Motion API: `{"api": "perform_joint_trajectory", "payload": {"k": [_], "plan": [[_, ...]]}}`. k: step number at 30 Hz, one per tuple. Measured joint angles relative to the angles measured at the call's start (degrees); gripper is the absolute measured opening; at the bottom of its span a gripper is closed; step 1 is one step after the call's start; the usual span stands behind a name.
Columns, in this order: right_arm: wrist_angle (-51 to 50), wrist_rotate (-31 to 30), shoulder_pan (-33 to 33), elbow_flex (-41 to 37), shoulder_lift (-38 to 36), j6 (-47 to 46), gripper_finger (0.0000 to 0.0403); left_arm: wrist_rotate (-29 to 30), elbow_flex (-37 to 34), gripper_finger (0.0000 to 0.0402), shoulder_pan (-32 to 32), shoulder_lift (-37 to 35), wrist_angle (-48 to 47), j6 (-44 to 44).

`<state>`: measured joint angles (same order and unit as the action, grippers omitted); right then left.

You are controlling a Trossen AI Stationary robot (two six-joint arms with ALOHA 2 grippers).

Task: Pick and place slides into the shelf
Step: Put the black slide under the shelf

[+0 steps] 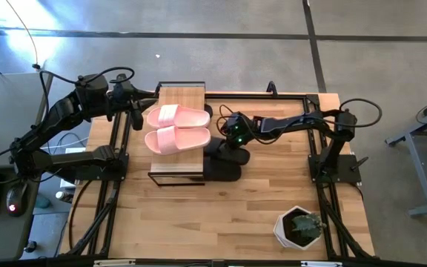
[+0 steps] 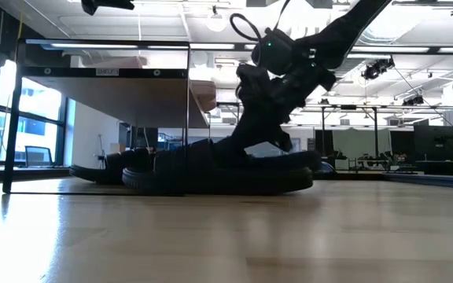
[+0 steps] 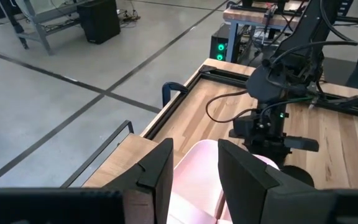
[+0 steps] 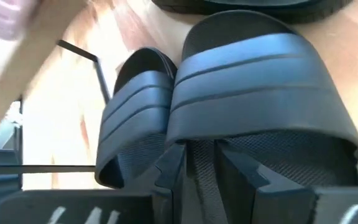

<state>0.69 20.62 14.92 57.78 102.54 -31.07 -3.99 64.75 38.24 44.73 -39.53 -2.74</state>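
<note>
Right end effector (image 1: 224, 148) sat low beside the shelf (image 1: 179, 95), fingers part open at a black slide (image 4: 260, 106) w/ another black one (image 4: 132, 112) just beside it on the bench (image 1: 221, 215). Left end effector (image 1: 138, 119) hovered at shelf's edge, fingers spread, holding nothing. 2 pink slides (image 1: 176, 127) lay on top.

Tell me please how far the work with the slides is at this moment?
Done: the pink pair lies on the shelf, on its wooden top. In hand: the right hand is down at one black slide beside the shelf, its fingers under the strap; whether it grips is unclear. The left hand hovers over the shelf. Left: the black slides on the table; their count is hard to tell.
</note>
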Motion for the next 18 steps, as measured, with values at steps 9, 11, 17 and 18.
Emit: {"api": "perform_joint_trajectory", "payload": {"k": [9,11,17,18], "plan": [[1.91,2.2,-0.09,0.13,2.37,-1.47,0.0073,0.79,0.0,0.0111,0.0,0.04,0.04,-0.02],[2.83,2.19,-0.34,0.11,4.09,-1.54,0.0073,0.8,0.0,0.0111,0.0,0.04,0.07,-0.03],[6.28,2.02,-1.16,0.11,5.6,1.08,0.0073,0.98,0.0,0.0111,0.0,0.04,0.07,-0.02],[6.69,2.08,-1.18,0.11,5.6,1.22,0.0073,1.09,0.0,0.0111,0.0,0.04,0.06,-0.04]]}}
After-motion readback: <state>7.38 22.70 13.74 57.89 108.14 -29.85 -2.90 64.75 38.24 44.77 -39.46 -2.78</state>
